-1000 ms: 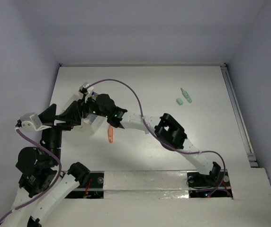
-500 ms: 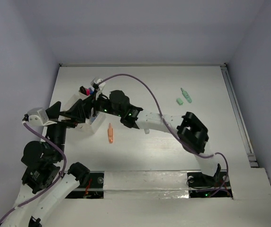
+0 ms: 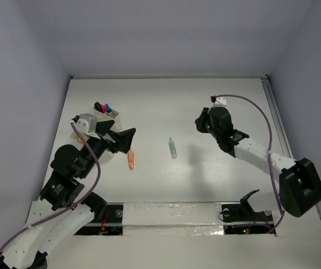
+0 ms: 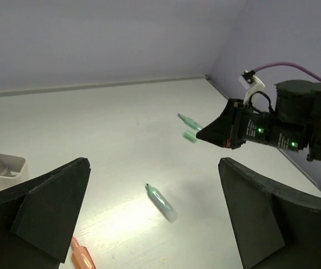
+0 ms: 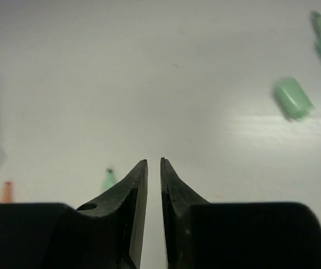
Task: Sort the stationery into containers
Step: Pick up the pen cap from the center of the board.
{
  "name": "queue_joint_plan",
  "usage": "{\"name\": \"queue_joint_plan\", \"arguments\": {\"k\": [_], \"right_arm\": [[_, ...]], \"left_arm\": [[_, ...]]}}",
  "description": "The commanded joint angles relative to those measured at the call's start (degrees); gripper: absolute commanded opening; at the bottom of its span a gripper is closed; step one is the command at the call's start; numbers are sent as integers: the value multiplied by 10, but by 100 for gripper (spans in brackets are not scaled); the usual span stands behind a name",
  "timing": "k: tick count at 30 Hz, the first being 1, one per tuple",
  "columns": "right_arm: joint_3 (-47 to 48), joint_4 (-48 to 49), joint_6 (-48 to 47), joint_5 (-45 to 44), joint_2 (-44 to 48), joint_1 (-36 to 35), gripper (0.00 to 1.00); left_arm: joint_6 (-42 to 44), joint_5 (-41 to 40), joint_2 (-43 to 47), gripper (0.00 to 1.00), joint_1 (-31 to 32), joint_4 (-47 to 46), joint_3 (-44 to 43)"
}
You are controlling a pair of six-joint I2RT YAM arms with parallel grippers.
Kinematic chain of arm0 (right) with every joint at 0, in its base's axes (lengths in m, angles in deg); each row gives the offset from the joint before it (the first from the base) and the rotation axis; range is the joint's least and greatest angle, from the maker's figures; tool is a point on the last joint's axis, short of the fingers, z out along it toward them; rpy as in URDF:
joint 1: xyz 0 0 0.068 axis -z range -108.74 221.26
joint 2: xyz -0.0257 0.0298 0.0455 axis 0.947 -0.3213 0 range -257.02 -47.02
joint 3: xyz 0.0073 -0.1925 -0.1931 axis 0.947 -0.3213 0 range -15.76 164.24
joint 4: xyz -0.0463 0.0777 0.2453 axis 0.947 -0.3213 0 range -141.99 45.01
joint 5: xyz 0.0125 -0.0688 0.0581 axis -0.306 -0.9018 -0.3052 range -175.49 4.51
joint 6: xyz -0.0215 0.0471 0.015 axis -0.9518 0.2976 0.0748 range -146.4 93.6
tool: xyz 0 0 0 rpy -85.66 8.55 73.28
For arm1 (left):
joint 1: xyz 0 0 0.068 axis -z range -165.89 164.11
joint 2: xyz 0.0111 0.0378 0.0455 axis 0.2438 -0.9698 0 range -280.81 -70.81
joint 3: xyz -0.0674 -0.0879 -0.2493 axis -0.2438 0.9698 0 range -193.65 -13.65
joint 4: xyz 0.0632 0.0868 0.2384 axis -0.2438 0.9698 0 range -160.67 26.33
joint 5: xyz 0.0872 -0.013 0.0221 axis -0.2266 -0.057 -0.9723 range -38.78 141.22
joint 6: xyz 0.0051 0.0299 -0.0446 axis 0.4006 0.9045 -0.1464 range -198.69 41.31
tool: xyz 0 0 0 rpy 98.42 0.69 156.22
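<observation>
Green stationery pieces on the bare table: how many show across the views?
3. One pale green marker lies mid-table; a second green marker and a stubby green piece lie side by side near the right gripper. The bins may hide more.

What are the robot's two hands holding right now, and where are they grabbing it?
Nothing. The left hand is wide open and empty. The right hand is shut, with nothing pinched in it.
</observation>
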Motion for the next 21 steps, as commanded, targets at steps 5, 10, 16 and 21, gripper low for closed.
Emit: {"name": "queue_joint_plan", "arguments": {"k": [5,10,16,21], "right_arm": [[42,-215,-37,-64,-34,147,45],[157,-228,-94,-26,-133,223,61],[284,-312,-148,28,-247,231,63],[255,-303,-178,50,-224,231,67]], "left_arm": [[-8,80,-20,99,-3,-28,23],[9,83,-29,99,-3,-21,24],[18,79,-30,99,-8,-14,23],[21,83,-35,99,-8,-15,23]]}}
